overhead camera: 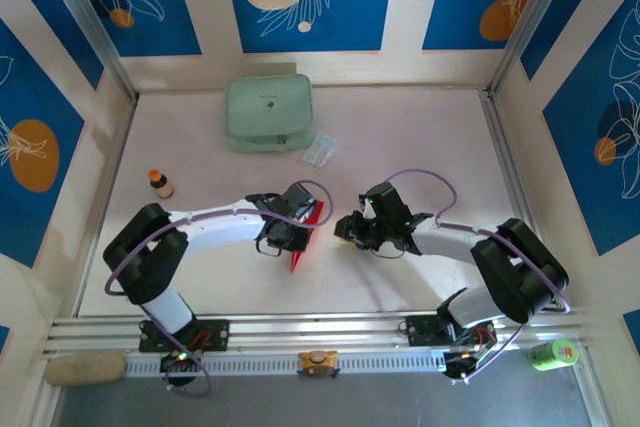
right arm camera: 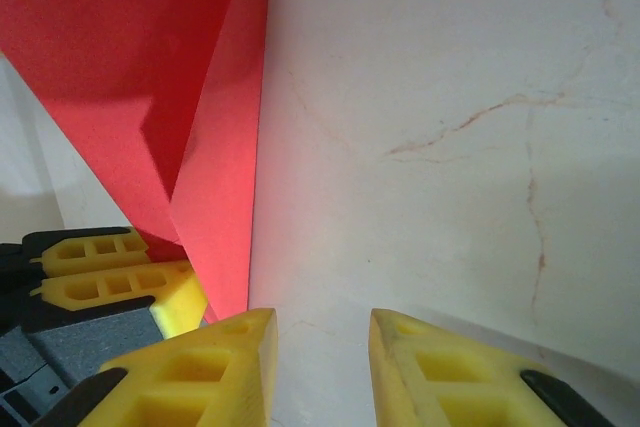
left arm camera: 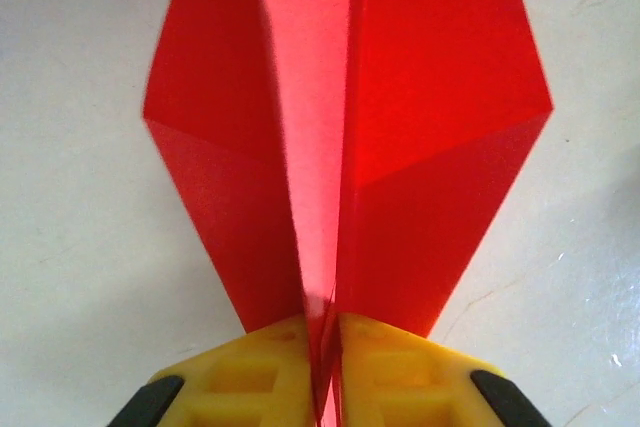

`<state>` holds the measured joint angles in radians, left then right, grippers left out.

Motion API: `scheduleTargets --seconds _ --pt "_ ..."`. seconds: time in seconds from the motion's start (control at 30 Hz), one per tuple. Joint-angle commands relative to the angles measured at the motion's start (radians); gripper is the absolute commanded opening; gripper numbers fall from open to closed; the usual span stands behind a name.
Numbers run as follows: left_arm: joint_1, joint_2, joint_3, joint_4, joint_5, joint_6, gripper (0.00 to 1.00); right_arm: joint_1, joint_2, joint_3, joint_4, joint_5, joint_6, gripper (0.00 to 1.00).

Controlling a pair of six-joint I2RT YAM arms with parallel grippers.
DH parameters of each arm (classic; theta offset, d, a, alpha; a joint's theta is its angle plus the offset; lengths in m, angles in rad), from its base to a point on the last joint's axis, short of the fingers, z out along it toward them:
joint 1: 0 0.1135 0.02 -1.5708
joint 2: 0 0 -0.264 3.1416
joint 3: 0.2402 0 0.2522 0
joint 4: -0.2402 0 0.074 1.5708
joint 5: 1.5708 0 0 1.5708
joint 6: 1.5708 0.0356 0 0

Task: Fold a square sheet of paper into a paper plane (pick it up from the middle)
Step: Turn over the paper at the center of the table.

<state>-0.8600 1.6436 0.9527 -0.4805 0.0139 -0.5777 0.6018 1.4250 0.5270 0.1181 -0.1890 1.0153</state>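
Observation:
The bright red paper [overhead camera: 306, 235] is folded into a pointed, kite-like shape with a long centre crease [left arm camera: 345, 97]. It stands on edge over the table's middle. My left gripper [left arm camera: 325, 332] is shut on its centre fold, the yellow pads pressed against both sides; from above this gripper [overhead camera: 290, 225] sits just left of the paper. My right gripper [right arm camera: 322, 332] is open over bare table, with nothing between its fingers. The red paper [right arm camera: 150, 77] and the left gripper's yellow fingers [right arm camera: 110, 277] lie to its left. In the top view the right gripper [overhead camera: 347, 229] is just right of the paper.
A pale green pouch [overhead camera: 268, 112] lies at the back, with a small clear packet [overhead camera: 320, 151] by its right corner. A small brown bottle [overhead camera: 160, 183] stands at the left. Beyond the front rail lie a beige roll [overhead camera: 85, 367] and a green object [overhead camera: 552, 352].

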Motion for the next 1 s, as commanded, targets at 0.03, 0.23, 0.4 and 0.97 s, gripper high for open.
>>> scheduleTargets --seconds 0.03,0.23,0.4,0.97 --pt "-0.008 0.01 0.022 -0.025 -0.003 -0.002 0.17 0.0 0.001 -0.007 -0.008 -0.003 0.006 0.31" --pt "-0.008 0.024 0.03 -0.023 0.018 0.013 0.17 0.001 0.007 -0.003 -0.006 -0.007 0.006 0.31" --pt "-0.008 0.033 0.034 -0.015 0.024 0.018 0.17 0.002 0.011 -0.002 -0.007 -0.009 0.005 0.31" --pt "-0.008 0.075 0.064 -0.038 0.043 0.047 0.21 0.001 0.018 0.006 -0.008 -0.013 0.0 0.31"
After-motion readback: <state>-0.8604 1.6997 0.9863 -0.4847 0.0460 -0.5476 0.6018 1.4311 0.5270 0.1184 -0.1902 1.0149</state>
